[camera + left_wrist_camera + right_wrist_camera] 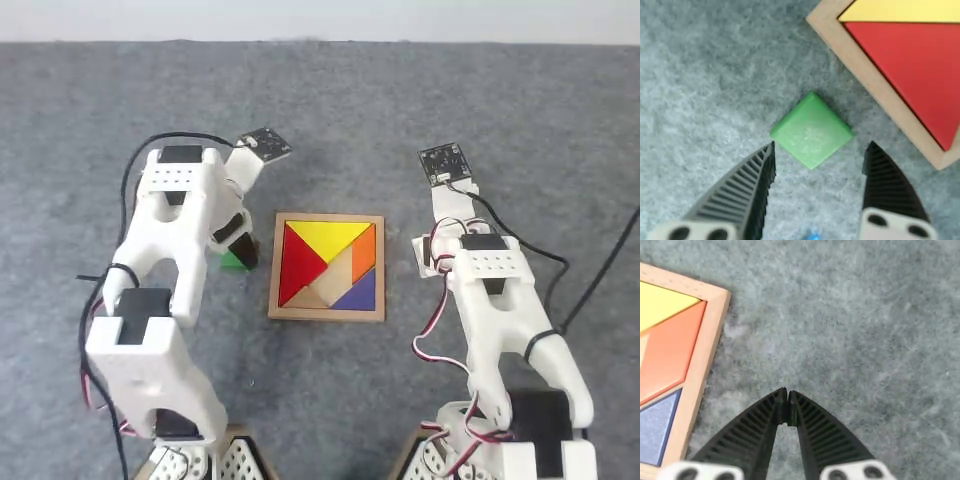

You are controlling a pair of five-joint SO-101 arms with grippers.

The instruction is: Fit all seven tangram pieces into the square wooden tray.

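Grey fuzzy cloth covers the table (330,110) where we work. On it lies the green square piece (811,130), flat on the cloth and turned like a diamond. It is just beside the left side of the tray (276,300) but does not touch it. It is outside the tray, so we think it has yet to go in. Inside the tray we see a yellow triangle (327,238), a red triangle (298,268), an orange piece (365,252) and a blue piece (360,290), all lying flat and snug. Between them, low in the middle, is a pale wood-coloured patch (330,287). We cannot tell if that is bare floor or plain pieces. Our left tool (821,146) hangs right over the green piece with its two fingers spread wide, one on each side, and holds nothing. We think it is held that way so it can drop down and pinch the piece. Our right tool (788,394) is pressed shut with nothing in it, over bare cloth just beside the right rim of the tray. We guess it waits there to keep out of the way.
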